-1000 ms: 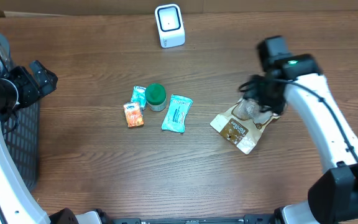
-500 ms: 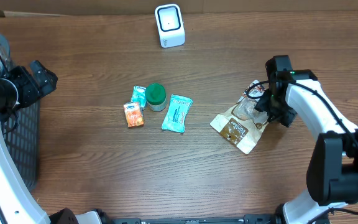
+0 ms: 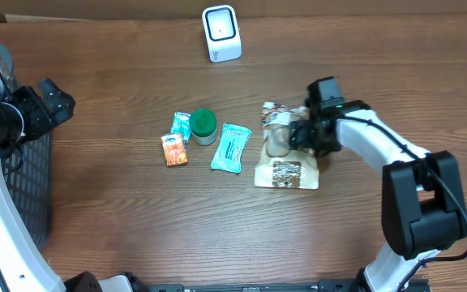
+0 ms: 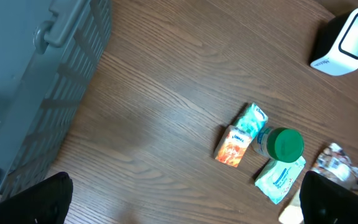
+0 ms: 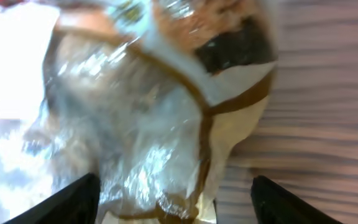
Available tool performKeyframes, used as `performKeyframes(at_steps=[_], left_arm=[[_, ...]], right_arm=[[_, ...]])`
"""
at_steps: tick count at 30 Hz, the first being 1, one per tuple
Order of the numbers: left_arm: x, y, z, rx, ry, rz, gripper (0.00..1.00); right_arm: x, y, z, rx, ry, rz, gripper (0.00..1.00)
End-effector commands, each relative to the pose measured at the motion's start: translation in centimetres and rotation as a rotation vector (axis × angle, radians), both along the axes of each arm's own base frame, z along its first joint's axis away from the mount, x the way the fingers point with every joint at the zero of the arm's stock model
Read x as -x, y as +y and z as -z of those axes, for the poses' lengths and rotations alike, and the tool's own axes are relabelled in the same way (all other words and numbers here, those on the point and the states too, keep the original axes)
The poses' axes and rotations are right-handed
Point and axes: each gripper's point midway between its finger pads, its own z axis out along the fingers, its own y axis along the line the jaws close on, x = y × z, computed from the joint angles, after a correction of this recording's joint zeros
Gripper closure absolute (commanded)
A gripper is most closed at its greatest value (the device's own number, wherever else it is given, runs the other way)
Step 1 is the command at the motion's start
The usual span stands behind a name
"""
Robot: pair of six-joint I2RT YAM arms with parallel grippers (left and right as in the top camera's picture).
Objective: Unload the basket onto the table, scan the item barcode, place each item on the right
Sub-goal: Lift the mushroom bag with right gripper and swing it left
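One scanner (image 3: 221, 32), four items (image 3: 231, 147), one bag (image 3: 286, 172) straddled by right hand (image 3: 298, 134), grip unclear; left hand (image 3: 55, 101) spread.

One scanner (image 3: 221, 33), one brown bag (image 3: 286, 166), one green-lidded bottle (image 3: 203, 126), three small packets (image 3: 231, 147).

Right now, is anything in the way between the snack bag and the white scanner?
Nothing I can see. Only bare table lies between the snack bag and the white scanner. The teal packet and green-lidded bottle sit off to one side, clear of that path.
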Motion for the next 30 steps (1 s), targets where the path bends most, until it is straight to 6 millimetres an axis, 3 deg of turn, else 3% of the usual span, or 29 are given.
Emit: performKeyframes(at_steps=[1,4,5,7,9,12,14,18,26,30], left_arm=[[0.3,0.1,-0.6,-0.007,-0.021,-0.014,0.0],[0.3,0.1,-0.6,-0.007,-0.021,-0.014,0.01],[0.3,0.1,-0.6,-0.007,-0.021,-0.014,0.0],[0.3,0.1,-0.6,-0.007,-0.021,-0.014,0.0],[0.3,0.1,-0.6,-0.007,-0.021,-0.014,0.01],[0.3,0.1,-0.6,-0.007,-0.021,-0.014,0.0],[0.3,0.1,-0.6,-0.007,-0.021,-0.014,0.0],[0.3,0.1,-0.6,-0.007,-0.021,-0.014,0.0],[0.3,0.1,-0.6,-0.007,-0.021,-0.014,0.0],[0.3,0.1,-0.6,-0.007,-0.021,-0.014,0.01]], right_arm=[[1.5,3.7,0.3,-0.051,0.019,-0.16,0.17],[2.1,5.7,-0.1,-0.125,0.048,-0.116,0.19],[2.1,6.1,-0.5,-0.157,0.057,-0.096,0.3],[1.9,6.6,-1.6,-0.201,0.063,-0.091,0.37],[1.4,6.3,-3.5,-0.213,0.05,-0.068,0.36],[1.0,4.4,-6.8,-0.278,0.05,-0.005,0.25],[1.1,3.4,-7.2,-0.337,0.081,0.032,0.23],[2.3,2.4,-5.9,-0.504,0.118,0.013,0.22],[5.1,4.0,-2.1,-0.718,0.093,-0.068,0.23],[5.8,4.3,-0.9,-0.728,0.122,-0.054,0.23]])
